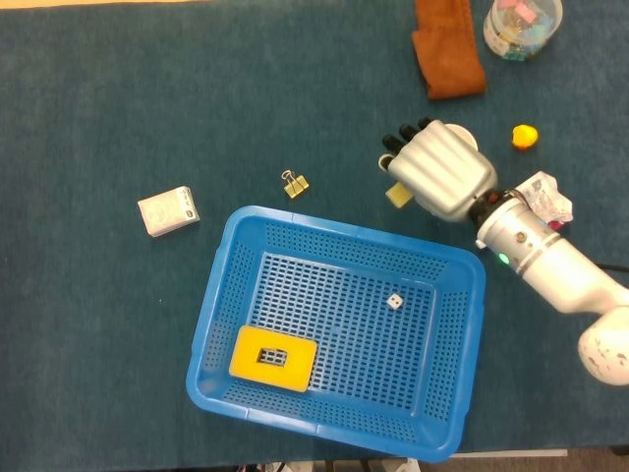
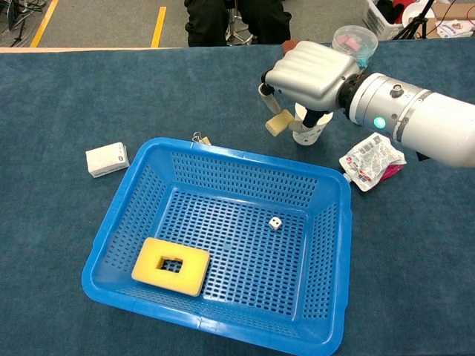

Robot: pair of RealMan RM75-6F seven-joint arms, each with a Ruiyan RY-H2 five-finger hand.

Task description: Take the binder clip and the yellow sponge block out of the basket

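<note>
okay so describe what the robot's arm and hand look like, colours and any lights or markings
Only the right arm shows. The right hand has a smooth silver-grey ribbed shell over the back, with dark fingertips in the head view. Behind it comes a silver metal wrist ring, then a glossy white cylindrical forearm bearing a small glowing green light and a round silver fastener. The left arm is not in view.

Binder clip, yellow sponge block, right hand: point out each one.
binder clip (image 1: pixel 295 184), head view, its body.
yellow sponge block (image 1: pixel 273 359), head view, its top face.
right hand (image 2: pixel 309 72), chest view, its back.
</note>
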